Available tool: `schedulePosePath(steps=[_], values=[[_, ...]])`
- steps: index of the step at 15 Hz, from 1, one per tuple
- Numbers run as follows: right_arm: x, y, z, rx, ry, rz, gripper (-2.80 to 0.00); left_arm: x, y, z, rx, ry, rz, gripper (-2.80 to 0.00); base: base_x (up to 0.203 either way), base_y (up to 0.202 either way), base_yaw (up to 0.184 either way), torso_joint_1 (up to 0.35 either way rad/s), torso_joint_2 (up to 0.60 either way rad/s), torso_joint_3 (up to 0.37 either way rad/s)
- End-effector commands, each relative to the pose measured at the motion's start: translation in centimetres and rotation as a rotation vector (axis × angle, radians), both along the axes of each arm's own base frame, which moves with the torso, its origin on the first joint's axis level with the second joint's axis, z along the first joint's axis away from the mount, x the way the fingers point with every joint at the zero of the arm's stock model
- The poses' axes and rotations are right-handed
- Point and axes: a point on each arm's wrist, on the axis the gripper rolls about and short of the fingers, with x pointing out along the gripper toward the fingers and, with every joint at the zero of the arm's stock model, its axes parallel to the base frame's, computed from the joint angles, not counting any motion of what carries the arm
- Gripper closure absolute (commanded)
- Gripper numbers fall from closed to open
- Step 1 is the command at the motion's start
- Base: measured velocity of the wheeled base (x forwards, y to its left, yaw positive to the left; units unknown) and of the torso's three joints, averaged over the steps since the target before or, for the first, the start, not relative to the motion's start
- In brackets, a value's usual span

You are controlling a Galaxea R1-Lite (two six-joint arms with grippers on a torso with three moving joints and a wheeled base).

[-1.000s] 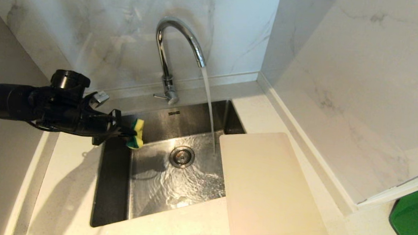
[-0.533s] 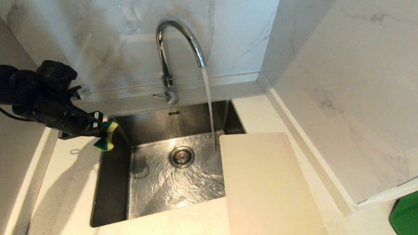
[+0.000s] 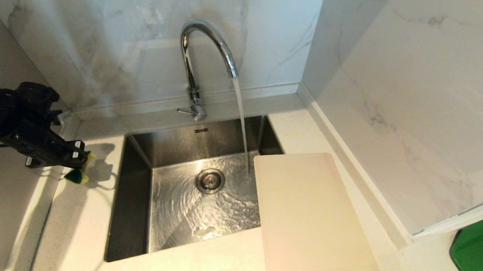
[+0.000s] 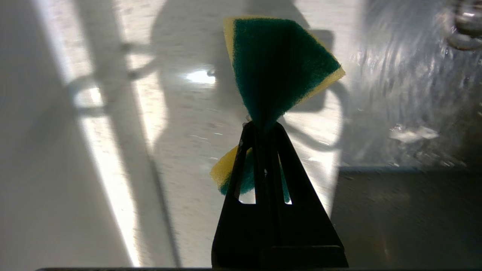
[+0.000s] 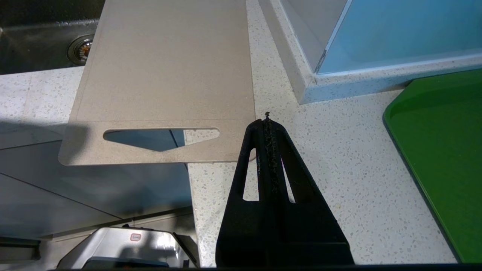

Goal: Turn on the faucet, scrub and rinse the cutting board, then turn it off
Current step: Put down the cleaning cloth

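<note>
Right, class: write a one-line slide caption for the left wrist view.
Left gripper, black fingers shut on a folded green-and-yellow sponge, above the pale speckled countertop beside the wet steel sink.

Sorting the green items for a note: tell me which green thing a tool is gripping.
The sponge, green scouring face on yellow foam, is pinched in the left tool above the counter; the flat green tray lies untouched on the counter.

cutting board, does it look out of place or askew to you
Yes. The cutting board lies crooked, half over the sink and past the counter's front edge, while the faucet's running water misses it. The left gripper holds the sponge off to the side.
</note>
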Motion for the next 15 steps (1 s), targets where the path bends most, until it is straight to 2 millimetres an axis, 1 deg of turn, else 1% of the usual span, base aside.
schedulePosePath(steps=[1,2,4,10,12,15], values=[[0.0,0.0,0.0,-0.001,0.002,0.002,0.00,0.9,1.3,-2.1,-0.008,0.058,0.035,0.00,0.000,0.000,0.000,0.000,0.00,0.000],[0.0,0.0,0.0,0.002,0.002,0.001,0.00,1.0,1.6,-2.5,-0.010,0.069,0.041,0.00,0.000,0.000,0.000,0.000,0.00,0.000],[0.0,0.0,0.0,0.007,0.002,0.000,0.00,1.0,1.6,-2.6,-0.015,0.070,0.046,0.00,0.000,0.000,0.000,0.000,0.00,0.000],[0.0,0.0,0.0,0.024,0.001,-0.001,0.00,0.4,1.5,-3.3,-0.020,0.102,0.051,0.00,0.000,0.000,0.000,0.000,0.00,0.000],[0.0,0.0,0.0,0.024,0.001,-0.002,0.00,0.0,1.5,-2.8,-0.021,0.092,0.050,0.00,0.000,0.000,0.000,0.000,0.00,0.000],[0.0,0.0,0.0,0.024,0.000,-0.002,0.00,0.0,1.5,-2.3,-0.031,0.073,0.072,0.00,0.000,0.000,0.000,0.000,0.00,0.000]])
